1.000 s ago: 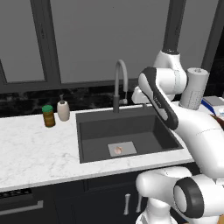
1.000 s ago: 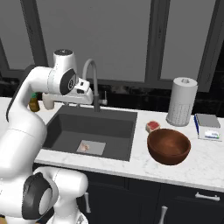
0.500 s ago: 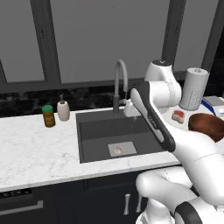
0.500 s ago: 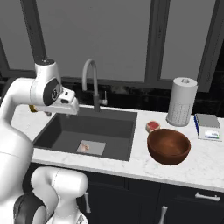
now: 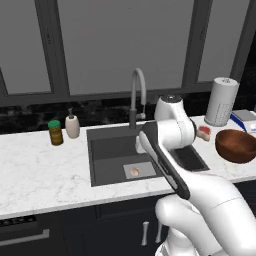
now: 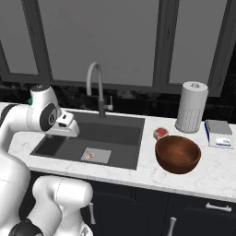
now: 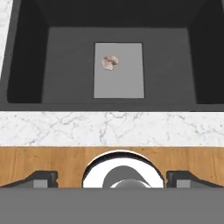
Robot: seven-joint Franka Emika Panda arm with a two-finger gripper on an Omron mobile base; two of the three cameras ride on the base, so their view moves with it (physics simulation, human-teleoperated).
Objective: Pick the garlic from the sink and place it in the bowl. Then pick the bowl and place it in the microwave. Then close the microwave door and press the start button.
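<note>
Garlic (image 7: pixel 109 62) sits on drain plate (image 7: pixel 119 83) in sink (image 7: pixel 26 65). Fingers (image 7: pixel 43 178) wide apart, holding nothing. Go down straight over garlic, fingers either side, squeeze softly. Bowl (image 6: pixel 178 154) waits on counter (image 6: pixel 152 177).

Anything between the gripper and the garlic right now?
Nothing visible. In the hand view the garlic lies alone on the drain plate of the sink, beyond the open gripper. The faucet stands at the basin's back edge.
</note>
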